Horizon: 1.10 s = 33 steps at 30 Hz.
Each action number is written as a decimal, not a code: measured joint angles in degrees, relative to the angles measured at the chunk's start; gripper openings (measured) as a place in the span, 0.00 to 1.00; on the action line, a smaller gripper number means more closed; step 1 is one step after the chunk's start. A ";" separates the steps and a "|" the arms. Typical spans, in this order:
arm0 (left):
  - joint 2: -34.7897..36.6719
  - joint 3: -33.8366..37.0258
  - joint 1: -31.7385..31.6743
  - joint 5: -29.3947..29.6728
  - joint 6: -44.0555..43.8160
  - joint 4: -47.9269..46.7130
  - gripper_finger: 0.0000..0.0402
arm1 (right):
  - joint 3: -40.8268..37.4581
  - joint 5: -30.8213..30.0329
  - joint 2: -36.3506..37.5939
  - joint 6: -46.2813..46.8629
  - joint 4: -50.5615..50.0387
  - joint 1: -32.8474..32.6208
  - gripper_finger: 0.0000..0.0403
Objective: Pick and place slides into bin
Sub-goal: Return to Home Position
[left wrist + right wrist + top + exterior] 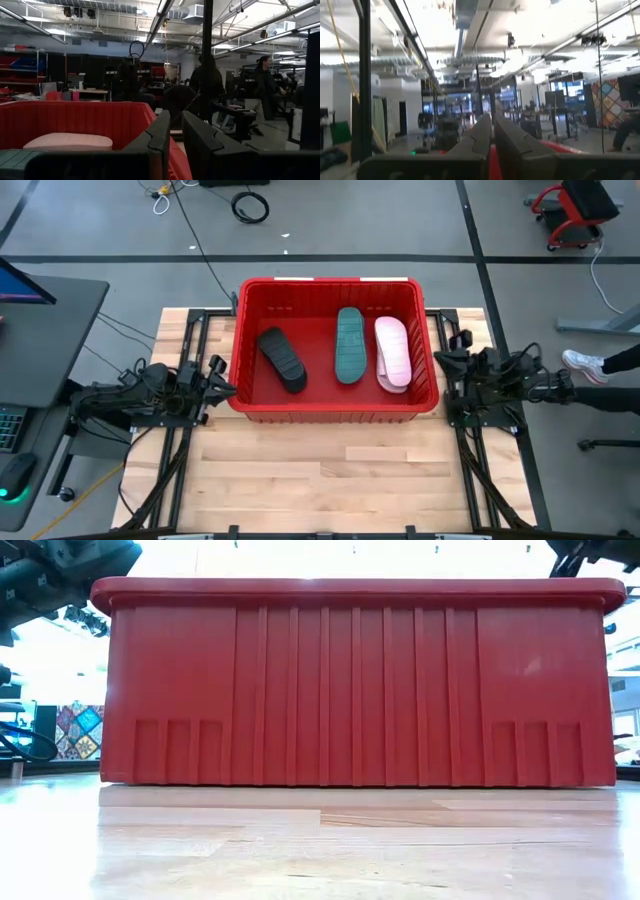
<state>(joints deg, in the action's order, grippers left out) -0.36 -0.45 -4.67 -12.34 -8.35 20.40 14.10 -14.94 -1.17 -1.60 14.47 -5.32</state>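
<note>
Evidently we had nothing left to fetch: black slide [283, 360], teal slide [349, 345] and pink slide [392, 352] lay lengthwise up-frame inside the red bin [330, 415], upper centre, flanked by our left gripper [222, 385] and right gripper [447, 360], fingers nearly together, empty.

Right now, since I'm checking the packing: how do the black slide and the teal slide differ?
The black slide lies angled, alone at the bin's left-arm end; the teal slide lies straight, close beside the pink slide. Both rest inside the bin.
</note>
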 joint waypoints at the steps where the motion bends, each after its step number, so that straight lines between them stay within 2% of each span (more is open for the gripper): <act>1: 0.00 0.00 0.00 0.00 -0.01 0.00 0.14 | 0.77 0.00 0.00 -0.01 0.19 0.00 0.07; 14: 0.00 0.00 0.02 0.00 -0.01 -0.02 0.12 | 10.49 0.05 0.02 -0.05 0.29 0.00 0.07; 25: 0.00 0.00 0.00 0.00 -0.01 -0.02 0.15 | 18.44 0.02 0.04 -0.05 0.29 0.01 0.07; 33: 0.00 0.00 0.00 0.00 -0.01 -0.02 0.12 | 22.99 0.02 0.04 -0.03 0.29 0.00 0.07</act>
<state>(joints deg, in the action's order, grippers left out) -0.36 -0.45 -4.67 -12.34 -8.36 20.38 37.09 -14.92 -1.13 -1.63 14.76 -5.32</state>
